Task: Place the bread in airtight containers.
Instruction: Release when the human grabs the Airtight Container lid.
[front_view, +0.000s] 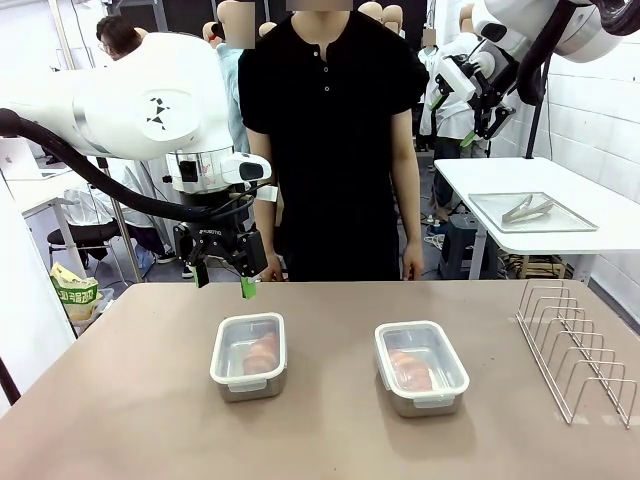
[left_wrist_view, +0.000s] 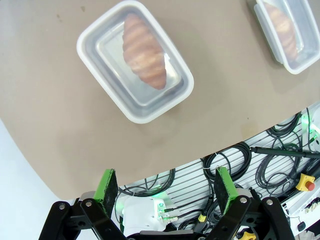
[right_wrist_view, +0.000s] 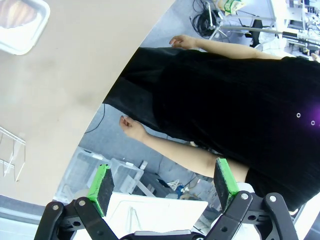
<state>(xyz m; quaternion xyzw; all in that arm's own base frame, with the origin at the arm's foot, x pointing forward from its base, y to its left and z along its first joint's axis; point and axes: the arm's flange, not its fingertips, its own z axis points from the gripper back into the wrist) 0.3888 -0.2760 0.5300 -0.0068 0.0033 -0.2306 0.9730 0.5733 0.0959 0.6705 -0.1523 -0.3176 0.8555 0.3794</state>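
Two airtight containers stand on the brown table, each with a clear lid on and one golden bread roll inside: the left container (front_view: 248, 355) and the right container (front_view: 421, 367). My left gripper (front_view: 224, 282) hovers open above the table's near side, in front of the left container, with nothing between its fingers. In the left wrist view the gripper (left_wrist_view: 167, 187) looks down at that container (left_wrist_view: 92, 42) with its bread (left_wrist_view: 144, 50), and at the second container (left_wrist_view: 295, 67) at the top right. My right gripper (front_view: 452, 120) hangs open high at the upper right, and in its own view (right_wrist_view: 162, 182) it is empty.
A person in a black shirt (front_view: 330, 140) stands at the far edge, arms down. A wire rack (front_view: 575, 350) stands at the table's right side. Behind it, a white side table holds a flat steel tray (front_view: 575, 222) with tongs. Cables (left_wrist_view: 240, 160) hang below the near edge.
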